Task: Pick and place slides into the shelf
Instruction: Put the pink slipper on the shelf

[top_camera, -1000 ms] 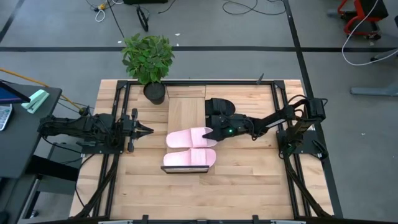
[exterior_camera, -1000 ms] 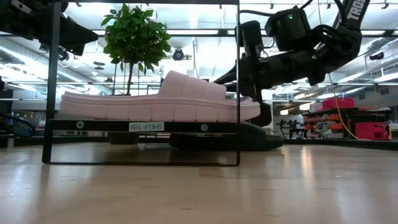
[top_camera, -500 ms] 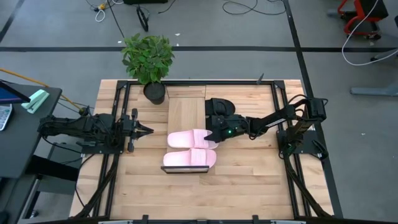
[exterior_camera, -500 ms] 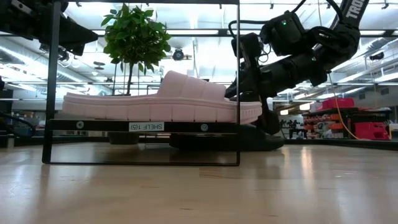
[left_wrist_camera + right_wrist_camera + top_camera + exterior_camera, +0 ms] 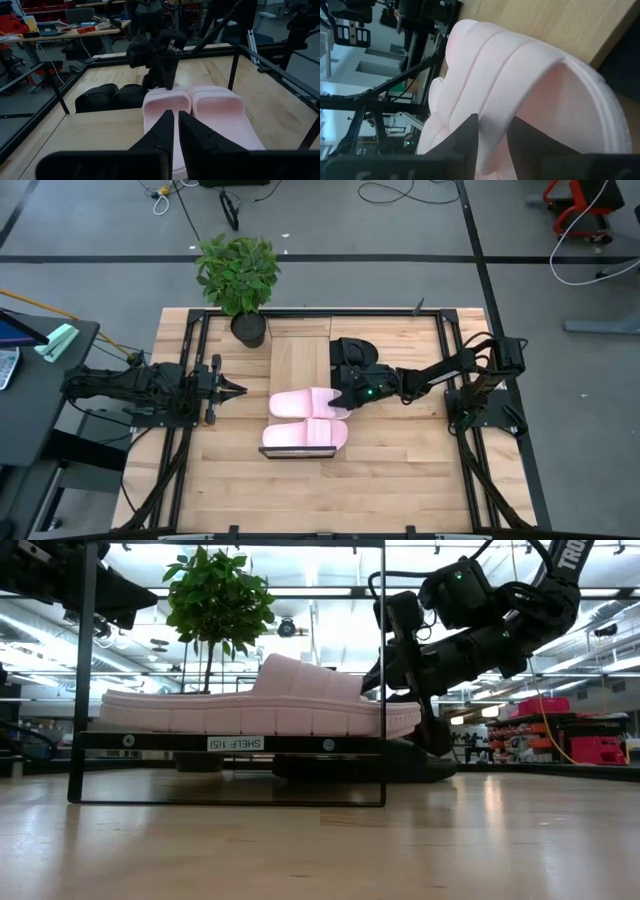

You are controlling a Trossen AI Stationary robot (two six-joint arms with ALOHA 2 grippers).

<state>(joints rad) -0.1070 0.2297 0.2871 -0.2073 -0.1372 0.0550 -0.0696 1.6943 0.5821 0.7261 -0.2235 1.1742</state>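
High view: the right gripper [image 5: 342,394] sits at the toe end of the farther pink slide [image 5: 305,401], its fingers astride the strap. The right wrist view shows the two dark fingers [image 5: 466,141] a little apart, with the ribbed pink strap [image 5: 485,85] rising between and ahead of them; whether they press on the strap cannot be told. The second pink slide [image 5: 304,434] lies directly alongside the first, on the side nearer the table's front edge. Both rest on the shelf [image 5: 298,360], a light-wood board in a thin black frame that extends away from this gripper toward the potted plant [image 5: 238,275]. The black slides [image 5: 352,356] lie on the table [image 5: 400,470] just beside the right gripper, off the shelf board's edge on the right arm's side.

Low view: the pink slide [image 5: 260,700] lies flat on the labelled shelf rail [image 5: 230,743], the right gripper [image 5: 400,660] at its toe end, a black slide [image 5: 365,762] underneath on the table.

Left gripper [image 5: 232,389] hangs well apart from the shelf's other side, pointing at the pink slides. The left wrist view shows its fingers [image 5: 162,131] nearly together with a narrow gap, holding nothing.
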